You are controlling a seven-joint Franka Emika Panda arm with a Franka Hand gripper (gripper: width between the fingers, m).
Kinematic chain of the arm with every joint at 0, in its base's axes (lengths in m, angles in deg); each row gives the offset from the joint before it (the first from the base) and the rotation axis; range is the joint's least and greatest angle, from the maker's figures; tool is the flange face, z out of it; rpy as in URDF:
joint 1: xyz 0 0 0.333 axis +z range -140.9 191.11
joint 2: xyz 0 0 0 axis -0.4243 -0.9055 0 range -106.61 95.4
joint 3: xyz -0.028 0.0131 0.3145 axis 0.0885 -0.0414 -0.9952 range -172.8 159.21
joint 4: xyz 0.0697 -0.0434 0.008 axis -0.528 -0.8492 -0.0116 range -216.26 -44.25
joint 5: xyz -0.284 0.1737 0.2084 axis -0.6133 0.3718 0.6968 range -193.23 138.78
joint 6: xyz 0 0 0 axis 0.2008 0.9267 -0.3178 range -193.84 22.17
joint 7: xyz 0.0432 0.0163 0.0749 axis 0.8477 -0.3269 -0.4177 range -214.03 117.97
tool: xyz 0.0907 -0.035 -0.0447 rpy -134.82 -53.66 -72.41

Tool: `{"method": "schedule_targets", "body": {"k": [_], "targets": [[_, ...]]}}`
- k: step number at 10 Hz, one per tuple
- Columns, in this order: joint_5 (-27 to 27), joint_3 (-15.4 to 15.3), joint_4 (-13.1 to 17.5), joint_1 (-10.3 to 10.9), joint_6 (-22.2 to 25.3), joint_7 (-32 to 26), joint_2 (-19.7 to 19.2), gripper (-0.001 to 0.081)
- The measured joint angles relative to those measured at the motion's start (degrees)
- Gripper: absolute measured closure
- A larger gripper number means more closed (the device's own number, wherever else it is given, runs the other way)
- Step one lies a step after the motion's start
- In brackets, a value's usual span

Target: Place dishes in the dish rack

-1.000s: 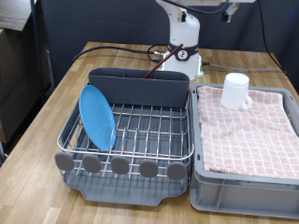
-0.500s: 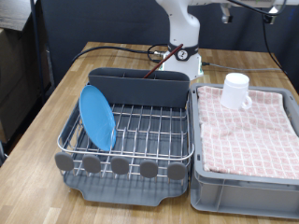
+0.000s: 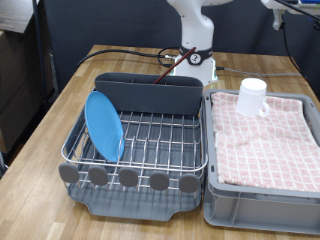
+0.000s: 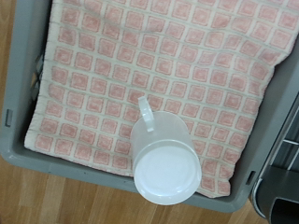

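Plate: You are seeing the light-blue plate (image 3: 103, 125) standing on its edge in the dish rack (image 3: 140, 150), at the left side of the exterior view. It is looking done.

Spoon: The wooden spoon (image 3: 170, 63) is poking up out of the dark caddy (image 3: 150, 93) at the far end of the rack. It is looking done too.

Cup: The white cup (image 3: 252, 97) is sitting on the pink checked cloth (image 3: 268, 135) in the grey bin (image 3: 262, 208), to the right of the rack. It is not in the rack yet. In the wrist view the cup (image 4: 165, 161) is sitting near one edge of the cloth, with its handle pointing in toward the middle of the cloth.

Pincer: You are seeing the gripper fingers at the top right edge of the exterior view, but not in the wrist view. A bit of the arm is showing at the top of the exterior view. The pincer is spread. The hand is looking down at the cup from well above.

Doing it well: You are working on the cup, as best as you can judge. You are wanting the cup in the middle of the wrist view before going down. You are wanting the fingers on the cup wall, clear of the handle and the bin rim.
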Motion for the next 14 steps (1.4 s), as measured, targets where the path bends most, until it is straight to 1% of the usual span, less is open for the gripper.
{"method": "schedule_targets", "body": {"k": [2, 5, 7, 8, 10, 12, 13, 14], "targets": [[1.2, 0.1, -0.6, 0.0, -0.3, 0.3, -0.1, 0.0003], [1.8, 0.1, -1.1, 0.0, 3.6, -5.9, -0.8, 0.0003], [1.6, -0.3, -2.9, 0.0, 3.8, -7.8, -2.1, 0.0003], [1.3, -0.5, -4.5, 0.0, 2.7, -8.1, -2.6, 0.0003], [1.3, -0.6, -7.8, 0.0, -2.1, -10.6, -3.0, 0.0003], [1.2, -0.6, -7.4, 0.0, -1.6, -10.2, -3.2, 0.0003], [1.1, -0.8, -6.8, 0.0, -1.2, -10.2, -4.0, 0.0003], [0.6, -1.4, -5.5, 0.0, 0.0, -10.2, -5.5, 0.0003]]}}
